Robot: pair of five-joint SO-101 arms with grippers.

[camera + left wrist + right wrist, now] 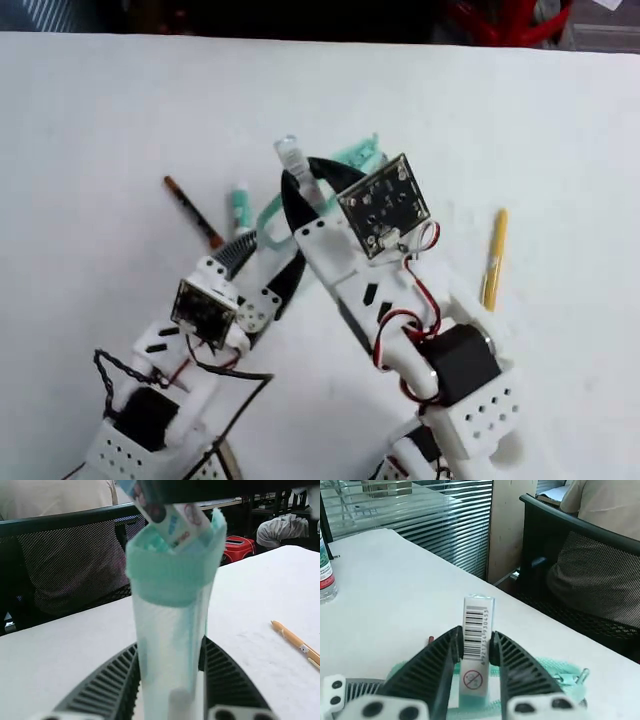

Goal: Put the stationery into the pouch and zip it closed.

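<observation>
Mint-green, translucent pouch (171, 640), mouth open; barcoded stick (476, 622) at its rim.

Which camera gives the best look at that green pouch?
The left wrist view: the pouch, held in the left claw, shows nearly whole, a tube at its mouth. The high view catches green bits beside an arm; the right wrist view, a green strip.

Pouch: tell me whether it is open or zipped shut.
Open. The pouch stands upright in the left end effector, its teal mouth gaping, with the barcoded stick held by the right end effector poking into it.
</observation>
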